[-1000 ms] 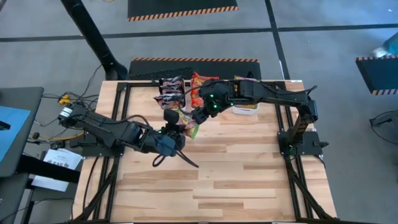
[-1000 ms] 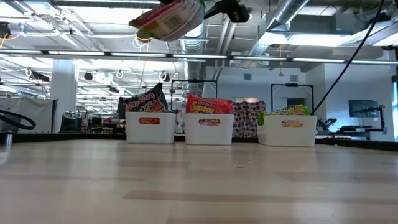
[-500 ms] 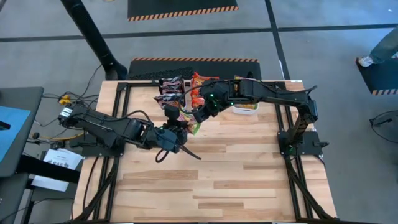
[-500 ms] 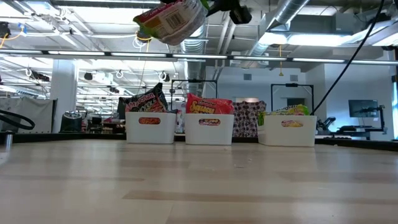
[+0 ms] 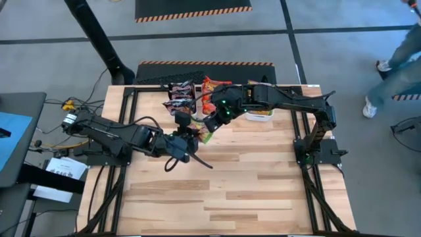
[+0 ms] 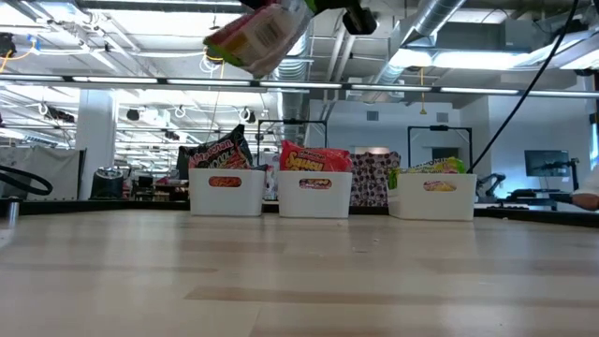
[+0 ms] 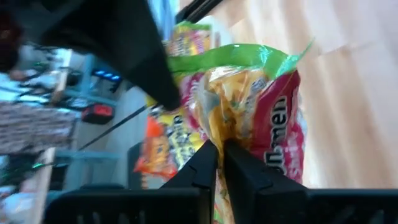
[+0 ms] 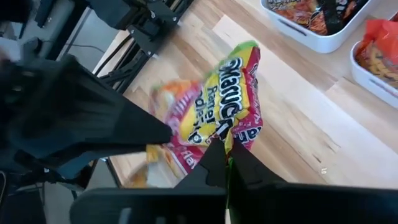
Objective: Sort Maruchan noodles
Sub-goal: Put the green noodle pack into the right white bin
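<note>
On the held green packet (image 8: 227, 121): "Maruchan Ramen".

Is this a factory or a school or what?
Probably a robot lab or workshop: a big open hall with bare ceiling pipes, a monitor on the benches behind, and striped floor mats around the table.

A light wooden table (image 5: 250, 184) of pale planks is seen, framed along its sides by dark metal rails (image 5: 316, 191). Three white bins are set in a row along its far edge. Taking the middle bin (image 6: 315, 194) as landmark, one bin (image 6: 226, 192) is placed just to one side of it and another bin (image 6: 433, 196) somewhat farther to the other side. Each is seen filled with noodle packets. The nearer planks are left bare
</note>
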